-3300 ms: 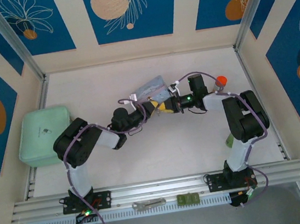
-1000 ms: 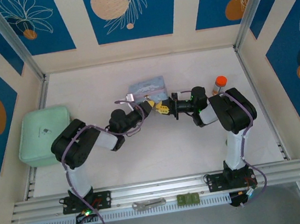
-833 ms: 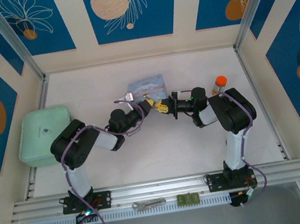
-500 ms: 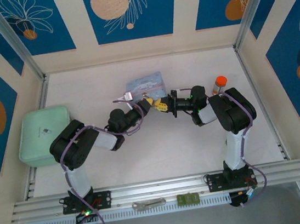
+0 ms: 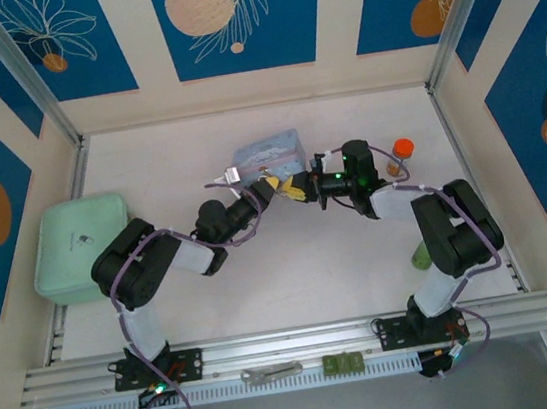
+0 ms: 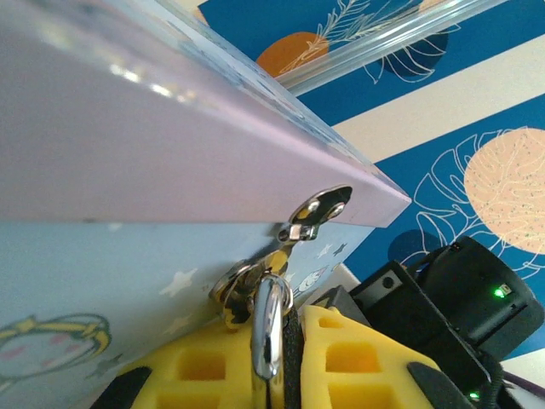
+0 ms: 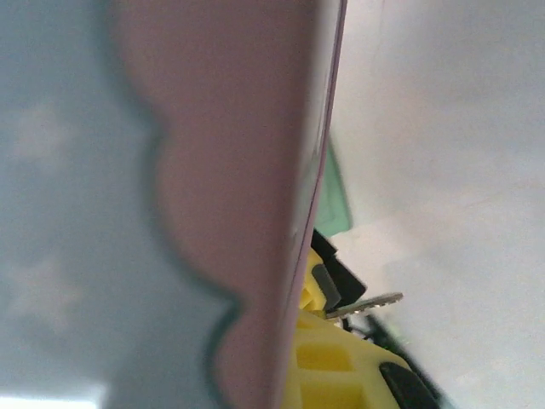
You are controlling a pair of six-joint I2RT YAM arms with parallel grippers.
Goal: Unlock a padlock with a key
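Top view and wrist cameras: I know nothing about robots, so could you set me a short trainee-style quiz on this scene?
1. True or false: the padlock sits between the left gripper's yellow fingers.
2. Which stands right of the tin in the top view? A) orange-capped bottle B) red mug C) banana
3. Fill in: the right gripper is shut on the ___.
Key: 1 true; 2 A; 3 key.
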